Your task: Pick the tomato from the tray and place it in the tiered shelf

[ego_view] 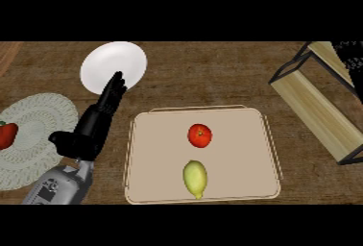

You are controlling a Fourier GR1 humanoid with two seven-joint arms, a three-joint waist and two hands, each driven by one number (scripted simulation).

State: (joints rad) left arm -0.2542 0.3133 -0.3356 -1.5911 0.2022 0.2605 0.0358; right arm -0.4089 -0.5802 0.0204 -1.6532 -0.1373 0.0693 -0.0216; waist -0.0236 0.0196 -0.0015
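Red tomato [200, 135] on tray [152, 158]; left hand [90, 129] fingers straight; no legible writing.

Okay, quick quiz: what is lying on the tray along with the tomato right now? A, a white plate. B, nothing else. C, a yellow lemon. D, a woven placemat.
C: a yellow lemon lies on the tray just nearer the robot than the tomato, the two apart.

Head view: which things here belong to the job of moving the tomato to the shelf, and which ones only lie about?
For the job:
tomato
tray
tiered shelf
left hand, open, beside the tray

Lying about:
lemon on the tray
white plate
woven mat
red thing at the mat's left edge
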